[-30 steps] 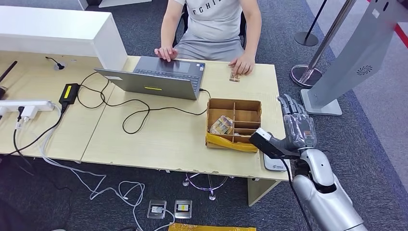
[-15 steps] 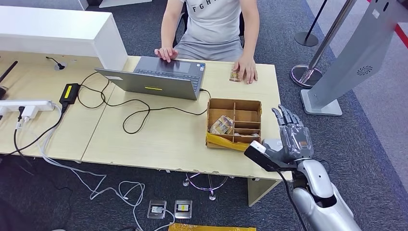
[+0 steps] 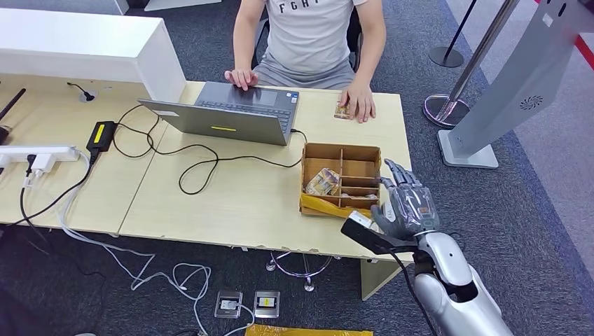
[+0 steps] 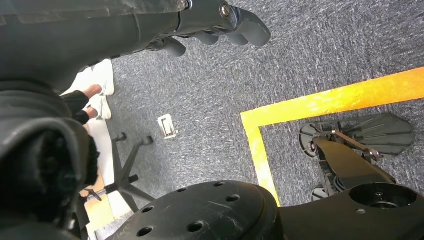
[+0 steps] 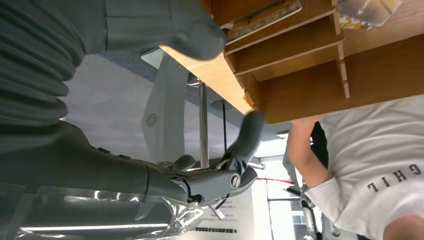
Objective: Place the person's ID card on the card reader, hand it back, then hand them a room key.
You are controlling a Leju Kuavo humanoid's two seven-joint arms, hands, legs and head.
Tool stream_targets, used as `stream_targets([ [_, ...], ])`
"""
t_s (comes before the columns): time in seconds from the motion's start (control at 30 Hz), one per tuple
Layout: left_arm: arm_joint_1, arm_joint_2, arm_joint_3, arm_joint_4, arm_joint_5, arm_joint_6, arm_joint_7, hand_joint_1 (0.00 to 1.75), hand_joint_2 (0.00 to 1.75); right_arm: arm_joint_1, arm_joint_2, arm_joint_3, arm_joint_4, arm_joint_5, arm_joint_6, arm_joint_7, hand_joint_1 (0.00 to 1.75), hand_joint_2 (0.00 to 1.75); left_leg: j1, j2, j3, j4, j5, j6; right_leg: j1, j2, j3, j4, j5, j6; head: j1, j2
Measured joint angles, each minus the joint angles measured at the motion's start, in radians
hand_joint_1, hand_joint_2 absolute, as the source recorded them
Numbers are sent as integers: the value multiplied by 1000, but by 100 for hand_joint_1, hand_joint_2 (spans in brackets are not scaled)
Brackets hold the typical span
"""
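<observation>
At the desk's near right corner, the right hand (image 3: 405, 208) hovered with fingers spread and nothing in its grasp, beside the right wall of the divided cardboard box (image 3: 342, 180).

Item: ID card (image 3: 342, 111). Lay on the far side of the desk (image 3: 231, 203), under the fingertips of the person's hand (image 3: 358, 100), well apart from the robot's hand.

Item: room keys, presumed. A packet (image 3: 322, 183) sat in a left compartment of the box; whether it held keys could not be told.

Item: card reader. Not identifiable with certainty.

Risks, as judged: the outstretched fingers were close to the box's wall, and a forward reach toward the card could clip it and shove the box, given its light build. The laptop (image 3: 231, 112) and its cable (image 3: 210, 162) lay to the left, less exposed. A card lying flat on the desk would be hard for thick fingers to lift.

Pose, right arm: forearm rising from below, palm down, fingers pointing away toward the person.

Pose, left hand (image 4: 220, 25): hung over carpet, fingers curled in, holding nothing.
</observation>
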Motion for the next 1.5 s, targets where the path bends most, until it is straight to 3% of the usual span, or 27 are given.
stream_targets([
  [0.13, 0, 0, 0, 0, -2, 1, -1, 0, 0, -12, 7, 2, 14, 6, 11, -11, 1, 175, 0, 0, 0, 0, 0, 0, 0, 0, 0, 0, 0, 0, 0, 0],
  [0.4, 0, 0, 0, 0, -4, 0, -2, 0, 0, -30, 18, 13, 33, 0, 18, -22, 0, 175, 0, 0, 0, 0, 0, 0, 0, 0, 0, 0, 0, 0, 0, 0],
  [1.0, -1, 0, 0, 0, -21, 1, -2, 0, 0, -60, 48, 47, 13, -32, 133, 12, 1, 175, 0, 0, 0, 0, 0, 0, 0, 0, 0, 0, 0, 0, 0, 0],
  [1.13, -1, 0, 0, 0, -25, 1, -1, 0, 0, -66, 61, 55, 13, -31, 138, 13, 31, 175, 0, 0, 0, 0, 0, 0, 0, 0, 0, 0, 0, 0, 0, 0],
  [1.3, -1, 0, 0, 0, -29, 1, -2, 0, 0, -73, 81, 62, 13, -30, 153, 20, 32, 175, 0, 0, 0, 0, 0, 0, 0, 0, 0, 0, 0, 0, 0, 0],
  [1.43, -3, 0, 0, 0, -32, 1, -2, 0, 0, -80, 90, 71, 13, -30, 159, 22, 74, 175, 0, 0, 0, 0, 0, 0, 0, 0, 0, 0, 0, 0, 0, 0],
  [1.5, -4, 0, 0, 0, -33, 0, -1, 0, 0, -83, 93, 72, 13, -30, 161, 22, 69, 175, 0, 0, 0, 0, 0, 0, 0, 0, 0, 0, 0, 0, 0, 0],
])
